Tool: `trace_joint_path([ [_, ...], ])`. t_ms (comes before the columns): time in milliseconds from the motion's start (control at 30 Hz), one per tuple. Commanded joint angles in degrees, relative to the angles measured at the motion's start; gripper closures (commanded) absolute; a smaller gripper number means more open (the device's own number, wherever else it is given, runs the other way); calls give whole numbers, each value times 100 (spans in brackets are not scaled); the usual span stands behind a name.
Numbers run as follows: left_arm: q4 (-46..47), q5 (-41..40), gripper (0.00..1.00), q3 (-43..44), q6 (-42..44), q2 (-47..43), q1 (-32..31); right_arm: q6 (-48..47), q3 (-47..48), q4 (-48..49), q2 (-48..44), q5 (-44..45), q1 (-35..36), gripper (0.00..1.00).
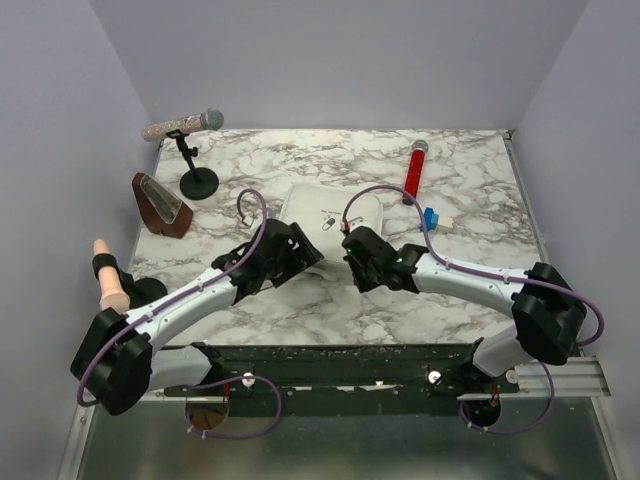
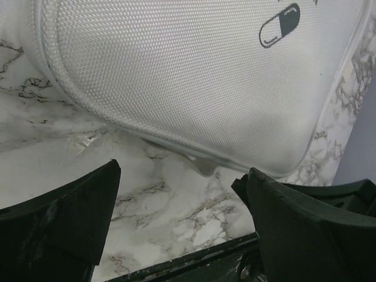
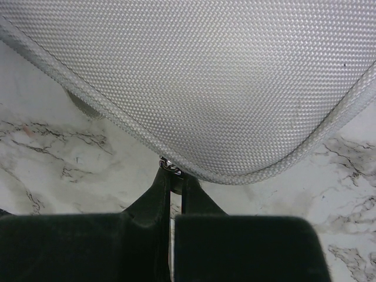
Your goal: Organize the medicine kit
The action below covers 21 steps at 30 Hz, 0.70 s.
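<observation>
Near the middle of the marble counter [image 1: 470, 200] lies the medicine kit [image 1: 325, 212], a pale grey-white case with rounded corners, lid down and flat. Up close its top has a fine woven look with a raised piped edge all round, and a small pill-capsule mark [image 2: 279, 25] sits on the lid.

Both arms reach in to its near edge. The right gripper [image 3: 170, 176] is closed tight, its fingertips right at the kit's piped rim, nipping a small shiny metal tab [image 3: 167, 165] that sticks out there. The left gripper [image 2: 182, 217] stands wide open with nothing in it. Its two dark fingers [image 2: 64, 217] are spread over bare counter just short of the kit's near-left corner, not touching it.

Past the kit's far right corner lies a red cylinder [image 1: 414, 172] with a pale cap, pointing toward the back wall. A little blue block [image 1: 431, 218] sits beside its near end. Well to the kit's left, a microphone [image 1: 185, 125] rests on a short black stand with a round base. In front of that stands a brown wedge-shaped object [image 1: 160, 205]. Off the counter's left edge, near the left arm's elbow, a peach-coloured peg [image 1: 108, 275] with a black band lies across a black stand. Purple cables [image 1: 390, 190] loop from both arms, one arching over the kit.
</observation>
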Motion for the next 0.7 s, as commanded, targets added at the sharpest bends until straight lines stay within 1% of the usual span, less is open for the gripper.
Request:
trace_joint_path([
  [0, 487, -418, 1, 195, -390, 492, -24, -27, 172, -61, 101, 50, 147, 99],
  [67, 575, -462, 1, 266, -363, 651, -24, -18, 190, -61, 84, 58, 183, 99],
  [200, 882, -515, 1, 196, -354, 643, -32, -10, 190, -43, 110, 32, 314, 99],
  [333, 813, -612, 1, 205, -197, 801, -15, -27, 348, -34, 294, 23, 551, 99],
  [400, 629, -752, 6, 187, -126, 819, -6, -71, 462, -34, 400, 15, 718, 99],
  [467, 567, -858, 14, 65, -65, 740, 38, -115, 611, -43, 514, 58, 859, 99],
  [500, 584, -858, 18, -32, -12, 705, 90, -124, 664, -69, 558, 76, 912, 99],
  [567, 689, -771, 33, -208, 189, 678, 248, -124, 647, -87, 576, 94, 921, 99],
  [600, 768, -692, 46, -261, 347, 730, 353, -98, 621, -96, 541, 146, 930, 99],
  [633, 777, -604, 69, -279, 479, 827, 493, -97, 542, -104, 506, 199, 921, 99],
  [667, 743, -499, 84, -261, 576, 932, 617, -106, 455, -131, 454, 260, 921, 99],
])
